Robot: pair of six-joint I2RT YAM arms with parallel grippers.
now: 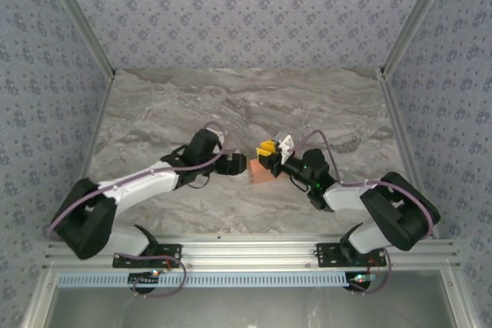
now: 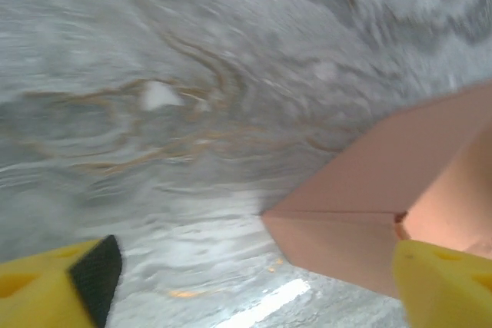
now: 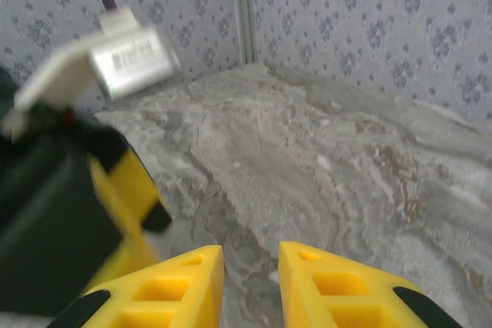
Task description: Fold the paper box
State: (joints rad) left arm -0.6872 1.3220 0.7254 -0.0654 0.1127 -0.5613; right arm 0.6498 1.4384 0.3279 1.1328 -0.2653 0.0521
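The salmon-orange paper box [image 1: 258, 173] rests on the marble table between the two arms. My left gripper [image 1: 237, 164] is at the box's left side, and in the left wrist view it [image 2: 257, 266] is wide open. A folded corner of the box [image 2: 369, 190] reaches in from the right and lies below the right finger [image 2: 446, 286]. My right gripper [image 1: 267, 150] hangs over the box's far edge. Seen from the right wrist, its fingers [image 3: 250, 255] stand a narrow gap apart over bare table, holding nothing.
The left arm's black wrist and one yellow finger [image 3: 127, 190] loom close on the left of the right wrist view, with its white camera block [image 3: 115, 63] above. Patterned walls and metal corner posts [image 1: 403, 32] enclose the marble table [image 1: 246, 105].
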